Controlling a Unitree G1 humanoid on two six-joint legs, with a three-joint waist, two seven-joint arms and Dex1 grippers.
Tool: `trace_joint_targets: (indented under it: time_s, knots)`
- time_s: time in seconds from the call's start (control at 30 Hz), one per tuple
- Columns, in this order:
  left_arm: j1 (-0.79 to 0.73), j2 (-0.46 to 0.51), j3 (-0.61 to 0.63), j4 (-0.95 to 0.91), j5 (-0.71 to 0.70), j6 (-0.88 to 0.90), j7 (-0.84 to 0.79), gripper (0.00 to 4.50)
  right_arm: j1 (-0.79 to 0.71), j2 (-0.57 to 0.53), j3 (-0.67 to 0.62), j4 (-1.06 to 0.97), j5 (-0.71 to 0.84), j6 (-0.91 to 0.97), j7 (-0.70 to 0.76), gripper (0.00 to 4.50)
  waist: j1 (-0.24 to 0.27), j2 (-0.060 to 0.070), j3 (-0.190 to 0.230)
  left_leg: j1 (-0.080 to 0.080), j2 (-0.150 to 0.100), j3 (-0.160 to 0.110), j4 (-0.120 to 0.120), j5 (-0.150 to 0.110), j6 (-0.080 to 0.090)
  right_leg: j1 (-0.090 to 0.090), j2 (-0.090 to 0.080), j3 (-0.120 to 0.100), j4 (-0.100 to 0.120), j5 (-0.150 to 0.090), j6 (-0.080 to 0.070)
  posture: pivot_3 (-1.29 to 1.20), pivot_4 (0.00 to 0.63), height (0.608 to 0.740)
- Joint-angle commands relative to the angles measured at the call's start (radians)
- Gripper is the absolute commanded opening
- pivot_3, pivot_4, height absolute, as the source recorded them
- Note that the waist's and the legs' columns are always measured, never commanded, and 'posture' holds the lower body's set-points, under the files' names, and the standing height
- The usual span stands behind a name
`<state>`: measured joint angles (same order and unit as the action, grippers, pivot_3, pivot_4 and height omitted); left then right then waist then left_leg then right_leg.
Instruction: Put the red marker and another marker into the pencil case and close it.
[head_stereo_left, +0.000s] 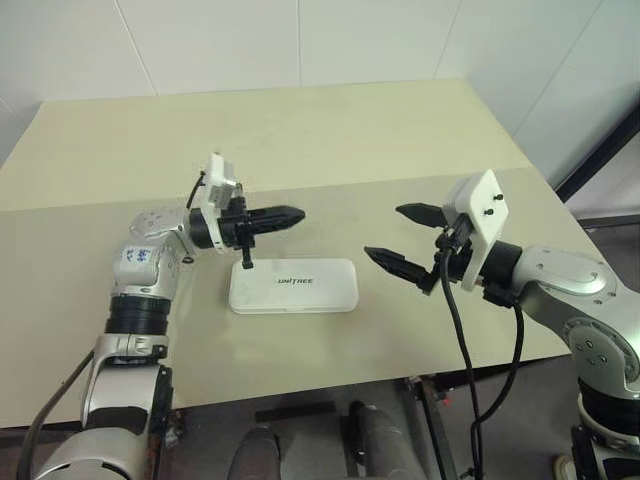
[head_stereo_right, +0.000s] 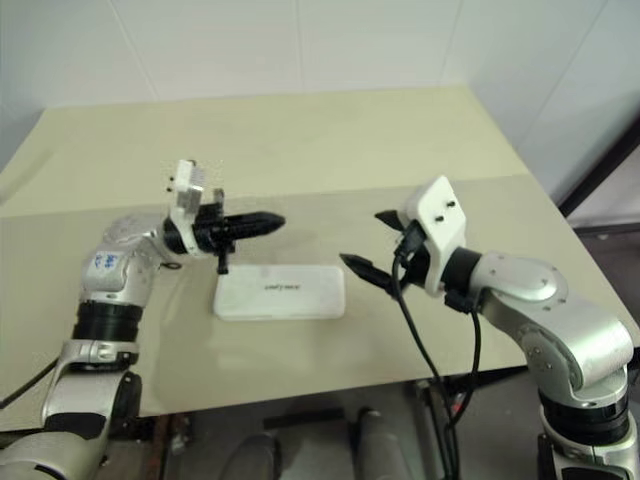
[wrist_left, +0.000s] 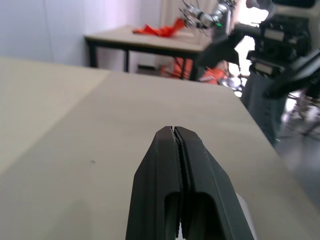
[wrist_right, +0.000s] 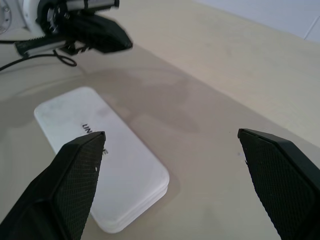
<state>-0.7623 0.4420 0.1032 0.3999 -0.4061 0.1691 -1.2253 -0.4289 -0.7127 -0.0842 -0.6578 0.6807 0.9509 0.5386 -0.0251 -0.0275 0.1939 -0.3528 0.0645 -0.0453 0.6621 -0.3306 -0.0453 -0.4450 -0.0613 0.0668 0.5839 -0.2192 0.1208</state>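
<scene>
The pencil case (head_stereo_left: 293, 286) lies flat on the beige table (head_stereo_left: 330, 150) with its lid down, lettering up, between the two arms and a little toward the near edge; neither marker is to be seen on the tabletop, so they are presumably inside, and the task looks about finished. The left gripper (head_stereo_left: 296, 214) hangs above and just beyond the case's left end, pointing across toward the right, its two black fingers pressed together on nothing. The right gripper (head_stereo_left: 398, 240) hovers off the case's right end, clear of it, its fingers spread wide and empty. The main risk, as I judge it, is that the lid only rests on the box without being latched; a press from the shut left gripper on one end could tip or skate the light box toward the near table edge. A second risk is the two grippers meeting if both reach in over the case at once. Room is generous otherwise: bare table lies behind and to both sides, and only the front edge is near.
</scene>
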Motion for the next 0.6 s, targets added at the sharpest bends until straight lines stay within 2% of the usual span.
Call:
trace_joint_targets:
  time_s: [0.03, 0.13, 0.3, 0.47, 0.5, 0.6]
  knots:
    - [-0.036, -0.001, -0.014, 0.087, 0.061, -0.171, -0.001, 0.20, 0.011, -0.042, 0.005, 0.003, -0.023, -0.048, 0.052, 4.50, 0.000, 0.000, 0.000, 0.000, 0.000, 0.000, 0.000, 0.000, 0.000, 0.000, 0.000, 0.000, 0.000, 0.000, 0.000, 0.00, 0.150, 0.740]
    - [-0.071, 0.007, -0.040, 0.169, 0.099, -0.309, -0.054, 0.84, 0.031, -0.086, 0.012, 0.032, -0.052, -0.083, 0.102, 4.50, 0.003, 0.000, 0.000, -0.001, 0.000, 0.000, 0.000, 0.000, 0.000, 0.000, 0.000, 0.000, -0.002, 0.000, -0.002, 0.00, 0.150, 0.740]
    - [-0.103, -0.003, -0.044, 0.251, 0.076, -0.371, -0.146, 2.61, 0.059, -0.122, -0.002, 0.061, -0.076, -0.126, 0.153, 4.50, 0.003, 0.000, 0.000, -0.002, 0.000, 0.000, 0.000, 0.000, 0.000, 0.000, 0.000, 0.000, -0.004, 0.000, -0.001, 0.00, 0.150, 0.740]
    - [-0.141, 0.013, -0.056, 0.308, 0.064, -0.333, -0.281, 4.33, 0.082, -0.157, -0.019, 0.069, -0.079, -0.143, 0.203, 4.50, 0.000, 0.000, 0.000, -0.002, 0.000, 0.000, 0.000, 0.000, 0.001, 0.000, 0.000, 0.000, -0.004, 0.001, 0.000, 0.00, 0.150, 0.740]
    - [-0.146, 0.017, -0.057, 0.315, 0.065, -0.326, -0.300, 4.49, 0.086, -0.162, -0.022, 0.069, -0.077, -0.146, 0.210, 4.50, 0.000, 0.000, 0.000, -0.002, 0.000, 0.000, 0.000, 0.000, 0.001, 0.000, 0.000, 0.000, -0.004, 0.001, 0.000, 0.00, 0.150, 0.740]
    - [-0.163, 0.036, -0.050, 0.343, 0.054, -0.290, -0.357, 4.49, 0.112, -0.185, -0.031, 0.064, -0.080, -0.154, 0.236, 4.50, 0.000, 0.000, 0.000, -0.002, 0.000, 0.000, 0.000, 0.000, 0.001, 0.000, 0.000, 0.000, -0.004, 0.000, 0.000, 0.00, 0.150, 0.740]
